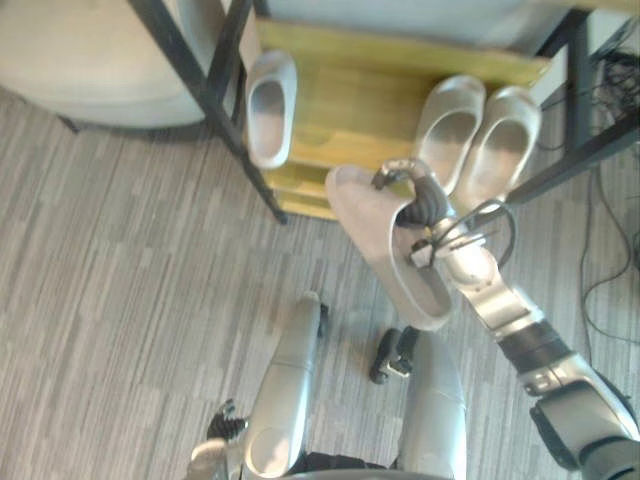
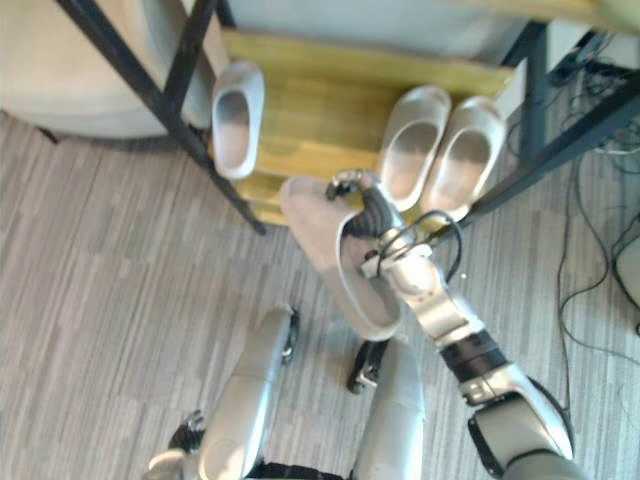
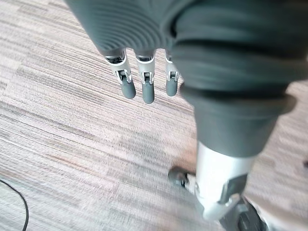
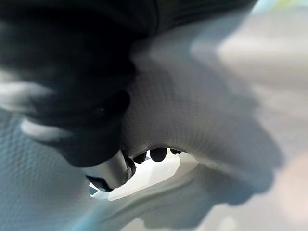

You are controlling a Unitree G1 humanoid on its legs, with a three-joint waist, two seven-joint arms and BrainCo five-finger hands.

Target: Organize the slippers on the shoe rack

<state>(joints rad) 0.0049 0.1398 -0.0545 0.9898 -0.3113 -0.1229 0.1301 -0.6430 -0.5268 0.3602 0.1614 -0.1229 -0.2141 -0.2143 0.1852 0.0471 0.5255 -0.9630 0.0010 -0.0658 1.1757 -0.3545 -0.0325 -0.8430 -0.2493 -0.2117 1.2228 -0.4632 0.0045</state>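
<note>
My right hand (image 1: 425,205) is shut on a pale grey slipper (image 1: 385,245), fingers curled over its strap, holding it in the air just in front of the yellow wooden shelf (image 1: 350,110) of the shoe rack. In the right wrist view the slipper's textured strap (image 4: 192,110) wraps around my fingers (image 4: 110,168). One grey slipper (image 1: 270,105) lies alone at the shelf's left end. A pair of grey slippers (image 1: 478,135) lies side by side at its right end. My left hand (image 3: 142,79) hangs low over the floor with straight fingers, holding nothing.
Black metal rack posts (image 1: 200,90) slant down at the left and another (image 1: 580,150) at the right. A large pale round object (image 1: 90,60) stands left of the rack. Black cables (image 1: 615,230) trail on the grey striped carpet at the right.
</note>
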